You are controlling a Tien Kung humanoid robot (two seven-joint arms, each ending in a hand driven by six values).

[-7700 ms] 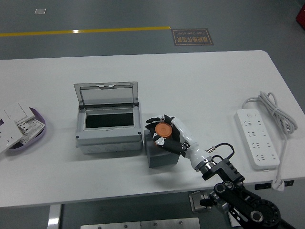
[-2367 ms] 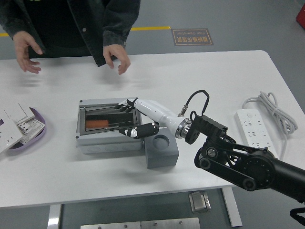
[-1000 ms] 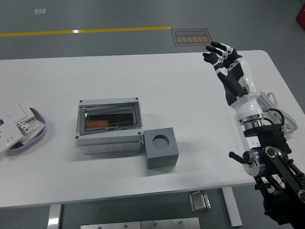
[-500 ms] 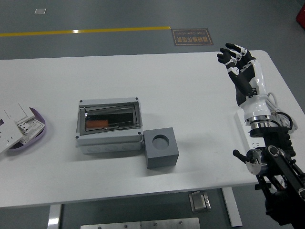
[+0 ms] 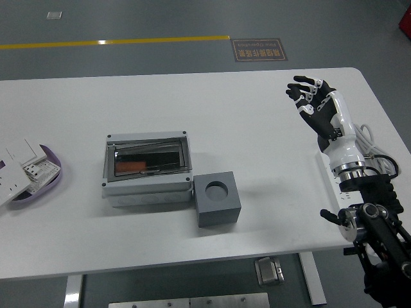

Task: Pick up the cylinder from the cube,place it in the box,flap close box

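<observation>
Raised and drawn back since earlier, right robot hand hovers released, well right of closed box

The right hand is black across the palm, with white segments banding the five black fingers. Below it the forearm wears a smooth white shell, ending in a silver metal ring at the wrist joint. Further down, the arm turns to black machined parts: blocky housings, a round joint, a small knob poking out sideways, and thin black cables looping alongside.
</observation>
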